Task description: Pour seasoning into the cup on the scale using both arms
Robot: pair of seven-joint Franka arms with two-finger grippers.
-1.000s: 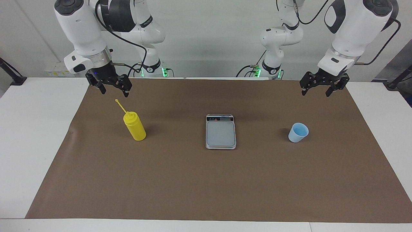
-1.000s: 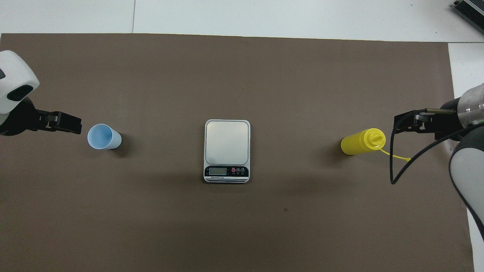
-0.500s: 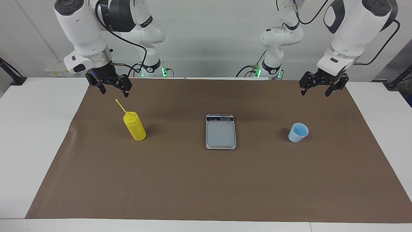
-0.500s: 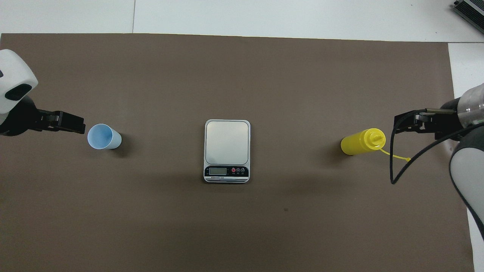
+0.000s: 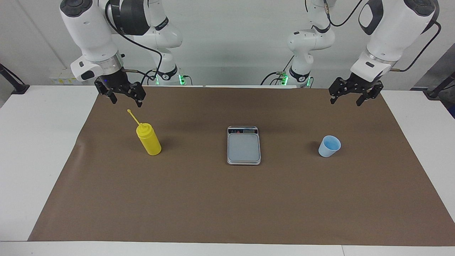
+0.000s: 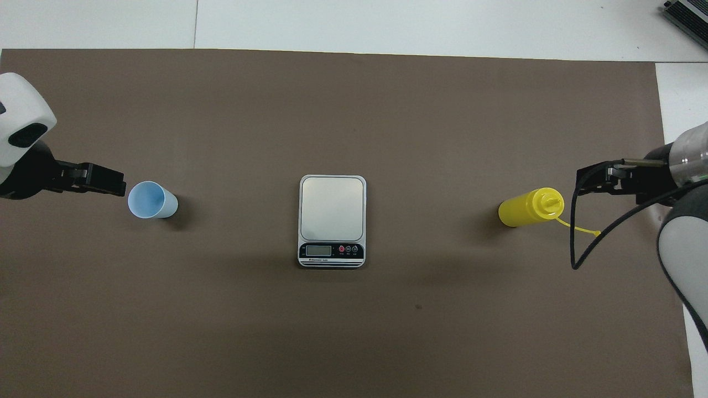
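The yellow seasoning bottle stands upright on the brown mat toward the right arm's end, its thin nozzle tilted up; it also shows in the overhead view. The pale blue cup stands on the mat toward the left arm's end, also in the overhead view. The silver-grey scale lies midway between them, its plate bare, display end nearer the robots. My right gripper hangs open over the mat beside the nozzle, touching nothing. My left gripper hangs open over the mat by the cup, empty.
A brown mat covers most of the white table. A black cable loops down from the right arm close to the bottle's nozzle.
My left gripper has hardly moved. The right arm, bottle, cup and scale have not moved.
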